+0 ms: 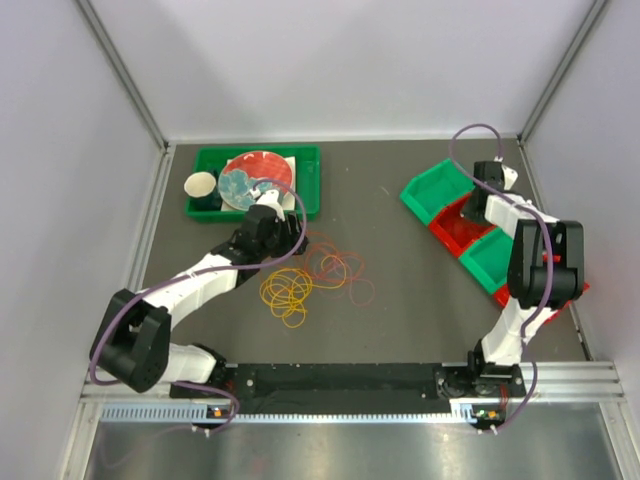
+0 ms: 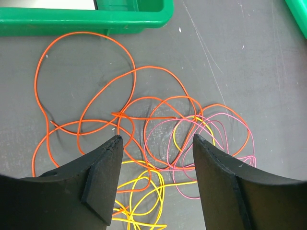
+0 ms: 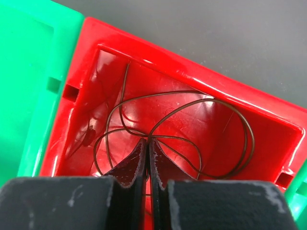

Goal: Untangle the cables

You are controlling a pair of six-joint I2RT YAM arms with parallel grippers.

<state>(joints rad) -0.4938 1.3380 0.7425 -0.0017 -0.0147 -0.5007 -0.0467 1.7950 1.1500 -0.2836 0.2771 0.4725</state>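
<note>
A tangle of thin cables lies on the grey table: orange loops (image 2: 86, 81), pink loops (image 2: 211, 129) and yellow loops (image 2: 144, 191). From above, the yellow loops (image 1: 287, 290) lie beside the orange and red ones (image 1: 335, 265). My left gripper (image 2: 158, 139) is open and empty just above the tangle, its jaws apart over the orange and pink crossing; it also shows in the top view (image 1: 285, 238). My right gripper (image 3: 147, 141) is shut on a dark maroon cable (image 3: 247, 134) whose loops hang inside the red bin (image 3: 192, 72); it also shows in the top view (image 1: 472, 212).
A green tray (image 1: 310, 185) holding a plate (image 1: 255, 178) and a cup (image 1: 200, 185) stands just behind the tangle; its edge shows in the left wrist view (image 2: 81, 26). Green bins (image 1: 430, 188) (image 1: 495, 262) flank the red bin (image 1: 452, 232) at the right.
</note>
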